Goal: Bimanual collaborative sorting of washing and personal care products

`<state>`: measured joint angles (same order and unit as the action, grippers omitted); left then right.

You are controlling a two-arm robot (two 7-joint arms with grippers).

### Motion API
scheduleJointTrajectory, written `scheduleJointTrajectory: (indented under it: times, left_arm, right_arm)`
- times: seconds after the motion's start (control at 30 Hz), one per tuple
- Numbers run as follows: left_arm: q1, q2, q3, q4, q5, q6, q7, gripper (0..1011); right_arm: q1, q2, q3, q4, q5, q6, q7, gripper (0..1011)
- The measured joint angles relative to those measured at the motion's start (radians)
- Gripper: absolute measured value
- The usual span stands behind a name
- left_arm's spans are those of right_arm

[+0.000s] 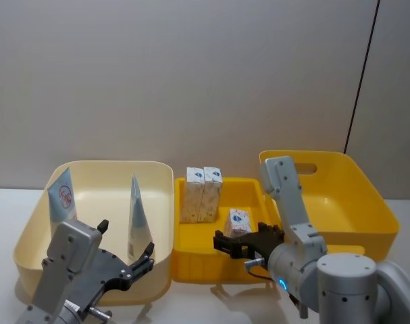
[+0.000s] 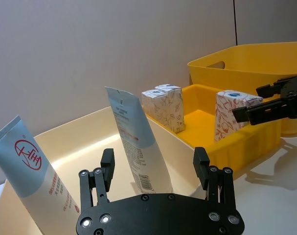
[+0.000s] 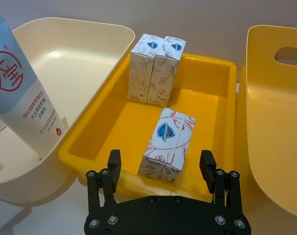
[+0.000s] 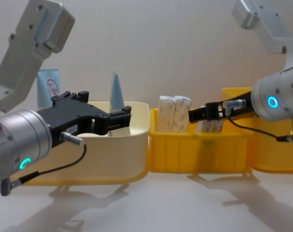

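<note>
Two pale-blue-and-white tubes stand in the cream bin [image 1: 110, 164]: one with a red round logo [image 1: 61, 196] at its far left, one [image 1: 138, 216] near its right wall. My left gripper [image 1: 127, 239] is open just in front of the right tube [image 2: 136, 142], fingers wider than it. Two white speckled boxes [image 1: 203, 192] stand side by side at the back of the small yellow tray [image 1: 198, 264]. A third box [image 3: 168, 142] stands alone nearer the front. My right gripper [image 3: 160, 159] is open, its fingers on either side of that box without touching it.
A large yellow bin [image 1: 353, 202] with a handle slot stands right of the tray, behind my right arm. The three containers sit edge to edge on a white table [image 4: 151, 208]. A plain wall rises behind.
</note>
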<state>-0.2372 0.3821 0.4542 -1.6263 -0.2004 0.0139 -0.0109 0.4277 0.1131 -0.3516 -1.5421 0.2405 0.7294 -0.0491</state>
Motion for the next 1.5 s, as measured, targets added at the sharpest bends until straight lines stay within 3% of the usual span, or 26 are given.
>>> scheduleJointTrajectory:
  times: [0.53,0.83,0.9,1.17,1.5]
  left_arm:
    - [0.000,0.000,0.000,0.000,0.000,0.000,0.000,1003]
    - [0.000,0.000,0.000,0.000,0.000,0.000,0.000,1003]
    - [0.000,0.000,0.000,0.000,0.000,0.000,0.000,1004]
    - [0.000,0.000,0.000,0.000,0.000,0.000,0.000,1003]
    - [0.000,0.000,0.000,0.000,0.000,0.000,0.000,1003]
  right_arm:
    - [0.038,-0.013,-0.003,0.064,-0.018,-0.037,0.017,999]
    - [0.047,-0.016,-0.002,0.080,-0.022,-0.048,0.020,797]
    - [0.049,-0.017,-0.002,0.083,-0.023,-0.051,0.021,701]
    - [0.052,-0.018,-0.002,0.089,-0.025,-0.055,0.021,480]
    - [0.054,-0.019,-0.002,0.092,-0.026,-0.057,0.022,434]
